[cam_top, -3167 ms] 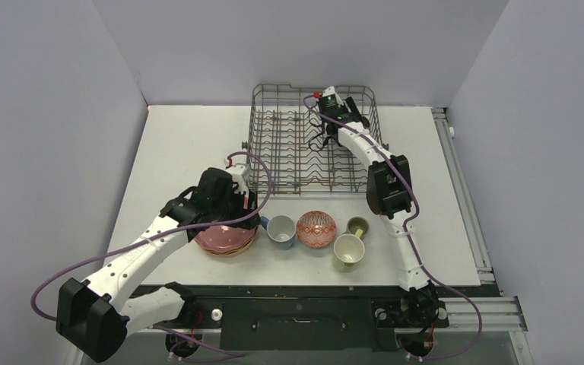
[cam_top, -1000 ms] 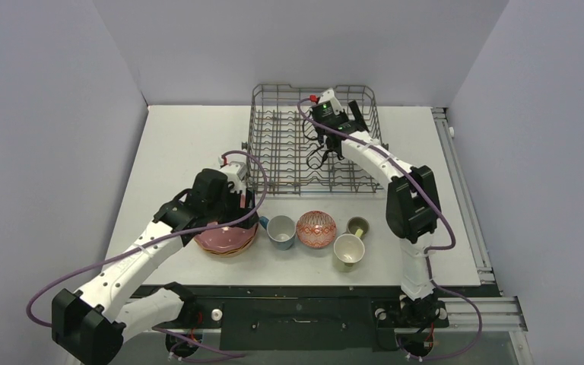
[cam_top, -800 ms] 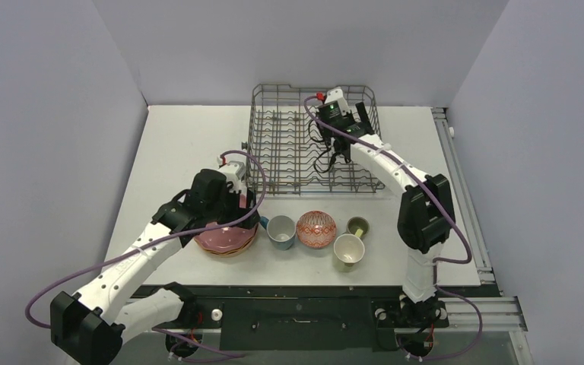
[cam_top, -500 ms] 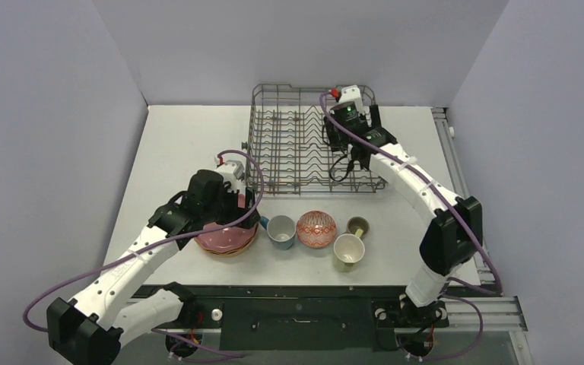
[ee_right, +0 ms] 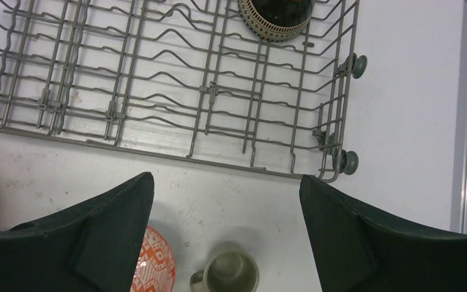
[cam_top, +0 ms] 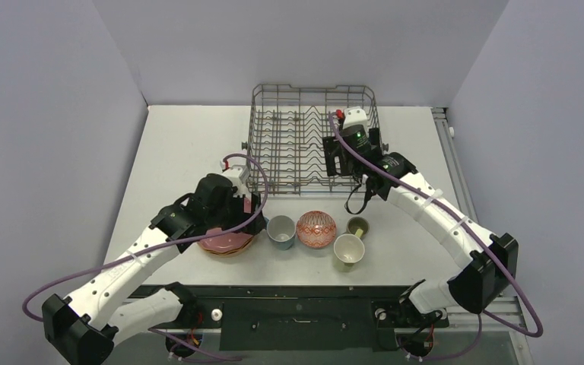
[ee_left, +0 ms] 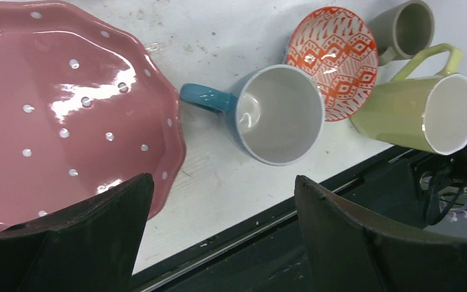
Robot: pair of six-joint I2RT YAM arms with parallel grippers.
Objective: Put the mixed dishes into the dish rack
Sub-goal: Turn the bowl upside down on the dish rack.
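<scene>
The grey wire dish rack [cam_top: 289, 144] stands at the back of the table. A dark-brown bowl [ee_right: 275, 15] sits in it near its right end. My right gripper [cam_top: 352, 156] hangs open and empty above the rack's near right part; in the right wrist view it [ee_right: 226, 178] is above the small olive mug [ee_right: 228, 274]. My left gripper [cam_top: 236, 215] is open just above the near-right rim of the pink dotted plate [ee_left: 55, 109], which tops a stack of plates [cam_top: 226, 243]. The light-blue mug [ee_left: 276, 115], red patterned plate [ee_left: 334, 58] and pale-yellow mug [ee_left: 425, 112] lie beside it. No blue-white bowl shows.
The dishes form a row close to the table's front edge [ee_left: 231, 225], with the black base rail just beyond it. The rack has small wheels [ee_right: 348, 162] on its right side. Grey walls close in the left, back and right sides.
My right gripper has drawn back from the rack's far part to its near right part, empty, and its arm has swung to the right. My left gripper has stayed over the pink plate.
</scene>
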